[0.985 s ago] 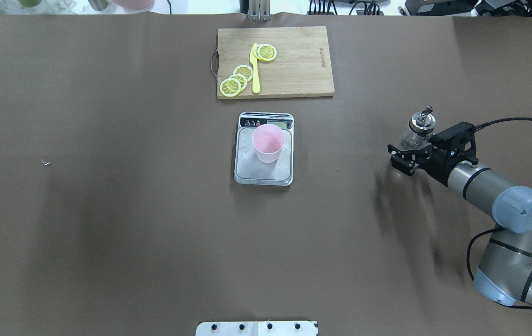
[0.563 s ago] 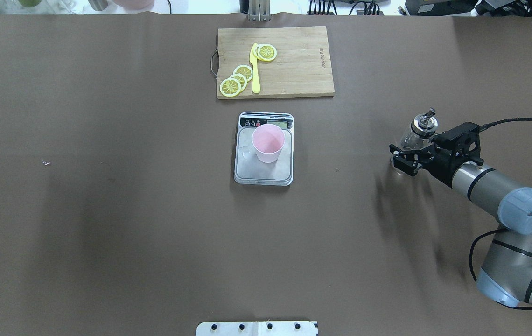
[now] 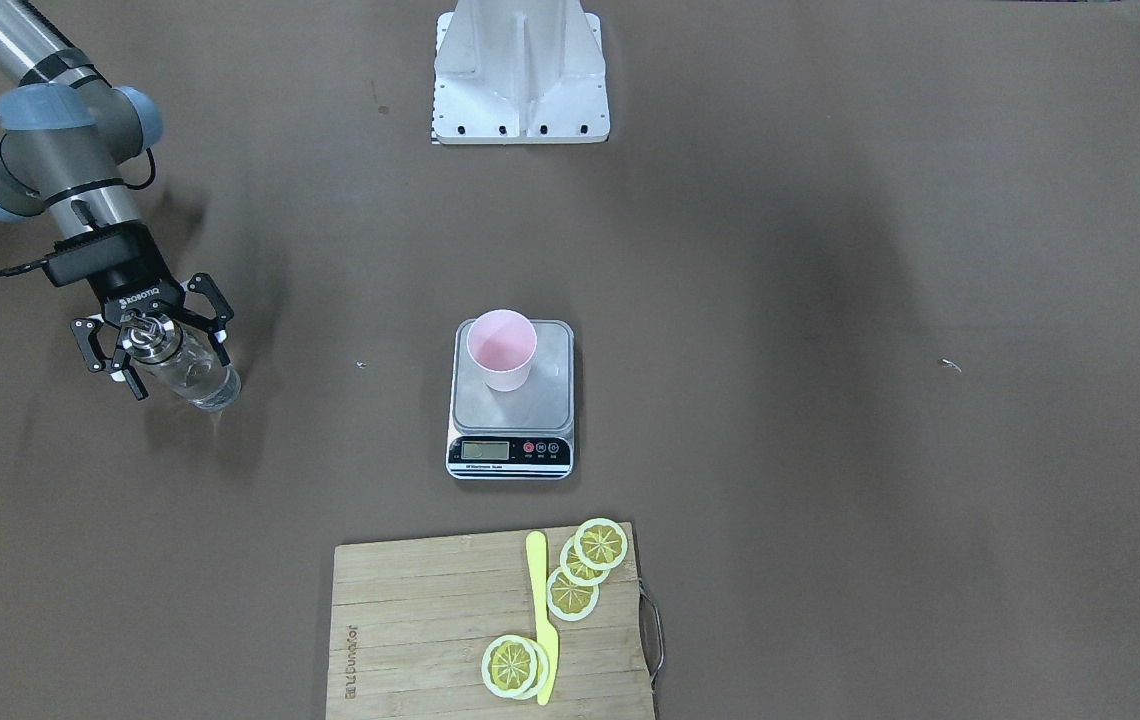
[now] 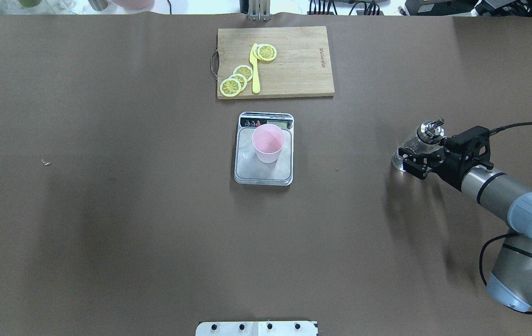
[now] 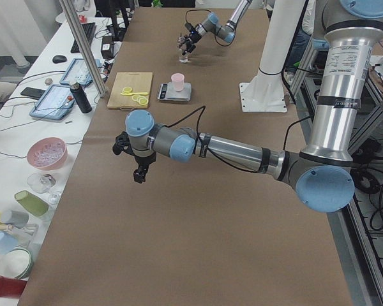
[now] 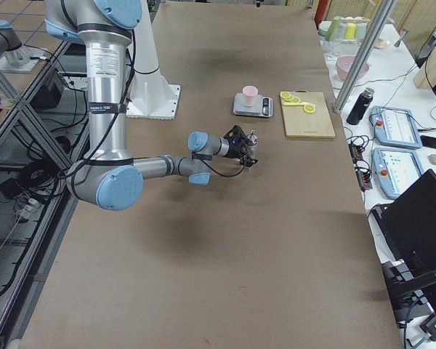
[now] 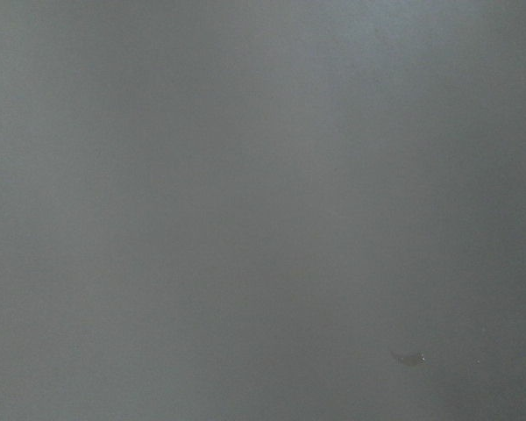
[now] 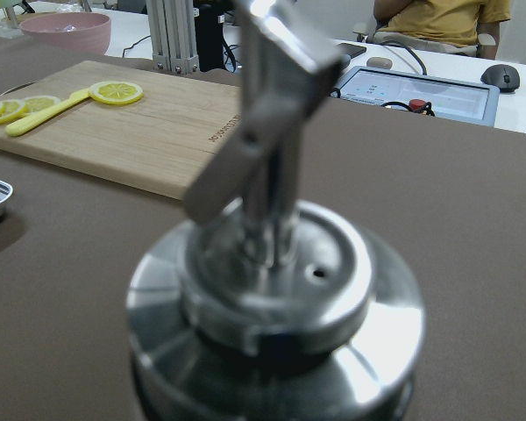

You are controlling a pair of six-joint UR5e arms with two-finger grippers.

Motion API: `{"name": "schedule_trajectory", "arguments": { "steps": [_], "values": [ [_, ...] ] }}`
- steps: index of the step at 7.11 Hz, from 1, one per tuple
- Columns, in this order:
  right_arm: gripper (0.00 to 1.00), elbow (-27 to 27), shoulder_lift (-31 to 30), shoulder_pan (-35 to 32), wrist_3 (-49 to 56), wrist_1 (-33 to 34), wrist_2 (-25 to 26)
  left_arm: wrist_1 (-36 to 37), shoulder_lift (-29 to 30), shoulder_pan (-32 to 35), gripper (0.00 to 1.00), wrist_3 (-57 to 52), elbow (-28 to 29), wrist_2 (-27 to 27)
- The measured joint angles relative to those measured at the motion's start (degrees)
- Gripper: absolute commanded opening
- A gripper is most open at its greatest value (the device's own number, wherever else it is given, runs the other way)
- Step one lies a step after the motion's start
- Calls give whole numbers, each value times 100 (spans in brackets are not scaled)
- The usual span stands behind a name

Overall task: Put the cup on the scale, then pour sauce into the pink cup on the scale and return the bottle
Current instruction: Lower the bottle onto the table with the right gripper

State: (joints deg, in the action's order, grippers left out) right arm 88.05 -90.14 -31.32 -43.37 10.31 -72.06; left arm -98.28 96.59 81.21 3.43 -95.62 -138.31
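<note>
The right gripper (image 3: 182,377) has its jaws wide around the glass bottle (image 3: 202,386), holding it upright, I judge, so nothing spills as it returns to the counter (image 3: 730,300). The pink cup (image 3: 501,350) on the scale (image 3: 512,412) stands well apart from them. Compared with one second ago, bottle and jaws are farther from the scale; of the left gripper (image 5: 133,160) I cannot tell the state.

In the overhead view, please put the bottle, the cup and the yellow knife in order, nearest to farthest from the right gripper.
From the right gripper:
1. bottle, between its jaws, table's right side.
2. cup, on the scale, centre.
3. yellow knife, on the cutting board, far side.
</note>
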Motion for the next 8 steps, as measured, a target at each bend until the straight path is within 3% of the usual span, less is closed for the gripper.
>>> {"name": "schedule_trajectory", "arguments": {
  "steps": [8],
  "values": [
    [99, 244, -351, 395, -332, 7, 420, 2, -35, 9, 100, 0, -18, -1]
  ]
}}
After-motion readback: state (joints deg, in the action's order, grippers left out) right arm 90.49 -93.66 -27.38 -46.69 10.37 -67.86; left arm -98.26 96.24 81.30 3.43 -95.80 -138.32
